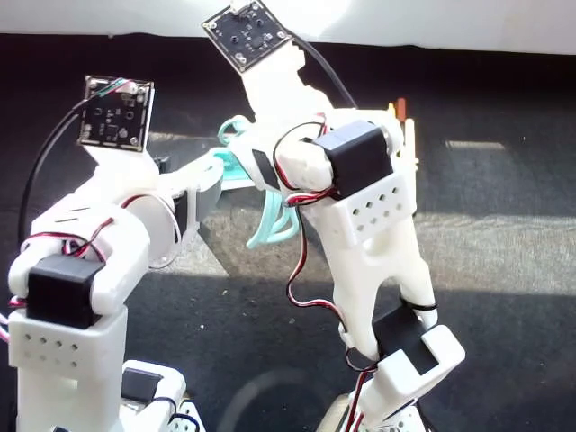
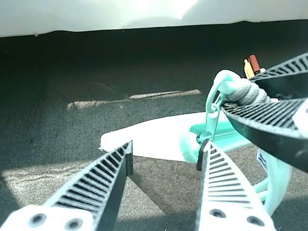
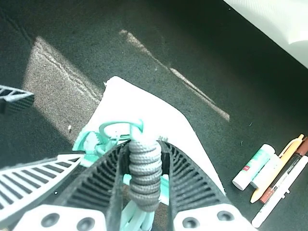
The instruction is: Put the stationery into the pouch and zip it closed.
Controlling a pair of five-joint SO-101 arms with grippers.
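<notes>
The white pouch with teal zipper trim lies on the dark mat. My right gripper is shut on the grey braided cord that hangs from the pouch's teal clip. My left gripper is open, its fingers astride the near edge of the pouch, one fingertip beside the teal zipper end. In the high view both grippers meet over the teal strap. The stationery lies on the mat beside the pouch: a glue stick and pens, also pens.
The dark mat has free room on all sides of the pouch. A white wall or cloth borders the far edge. Sunlit patches cross the mat.
</notes>
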